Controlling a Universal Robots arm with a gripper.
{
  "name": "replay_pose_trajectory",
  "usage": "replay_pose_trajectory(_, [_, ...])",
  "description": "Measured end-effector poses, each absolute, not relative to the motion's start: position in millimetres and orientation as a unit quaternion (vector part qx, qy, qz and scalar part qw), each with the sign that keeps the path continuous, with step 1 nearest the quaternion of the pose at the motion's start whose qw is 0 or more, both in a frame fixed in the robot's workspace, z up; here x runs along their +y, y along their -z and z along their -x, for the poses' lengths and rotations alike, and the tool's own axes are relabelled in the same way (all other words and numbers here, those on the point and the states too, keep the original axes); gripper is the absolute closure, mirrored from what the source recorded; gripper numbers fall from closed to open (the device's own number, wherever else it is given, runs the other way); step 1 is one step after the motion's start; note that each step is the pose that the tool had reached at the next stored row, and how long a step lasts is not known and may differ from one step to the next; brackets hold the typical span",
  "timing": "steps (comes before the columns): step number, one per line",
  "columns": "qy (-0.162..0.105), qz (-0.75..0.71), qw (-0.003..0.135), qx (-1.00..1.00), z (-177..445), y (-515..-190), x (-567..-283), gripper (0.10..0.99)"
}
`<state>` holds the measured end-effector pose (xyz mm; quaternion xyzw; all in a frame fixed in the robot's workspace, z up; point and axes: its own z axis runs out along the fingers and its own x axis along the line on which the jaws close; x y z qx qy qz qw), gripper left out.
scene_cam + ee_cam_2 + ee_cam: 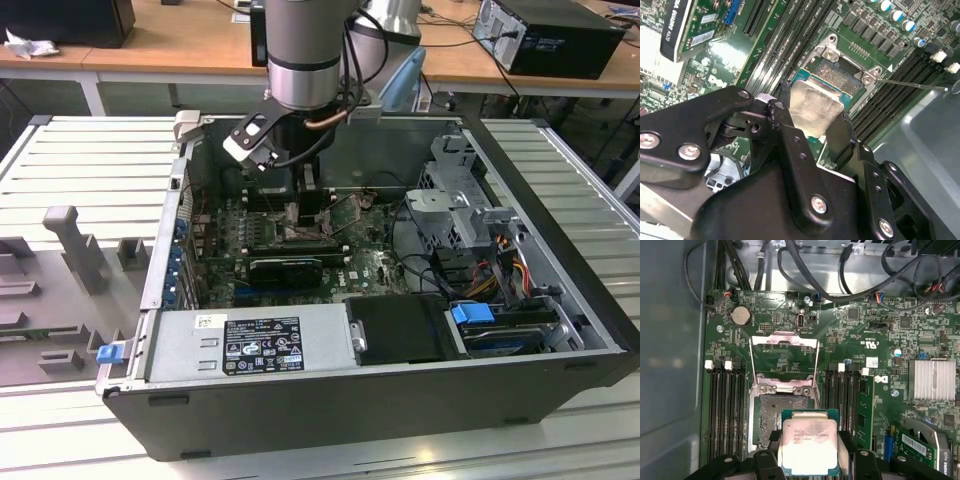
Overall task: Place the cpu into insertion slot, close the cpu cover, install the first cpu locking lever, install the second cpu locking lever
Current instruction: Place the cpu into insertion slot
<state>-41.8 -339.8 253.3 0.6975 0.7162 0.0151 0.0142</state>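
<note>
Coin battery (pixel 741 316), silver finned heatsink (pixel 932 380), long black memory slots (pixel 726 410)

This looks like a robotics lab or an electronics workshop. An industrial robot arm (pixel 303 50) reaches down into an open desktop computer case (pixel 350 410), which lies on its side on a ribbed metal worktop (pixel 90 160). Grey moulded fixtures (pixel 75 245) sit beside the case, on the exterior view's left. Plain wooden desks (pixel 180 55) run along behind, and one carries another black computer tower (pixel 550 35). Inside the case, the green motherboard (pixel 850 355) lies bare.
</note>
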Motion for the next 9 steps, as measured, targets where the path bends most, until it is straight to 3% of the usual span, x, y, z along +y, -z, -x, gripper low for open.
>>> replay_pose_trajectory(9, [-0.018, -0.698, 0.011, 0.716, 42, -240, -333, 0.561])
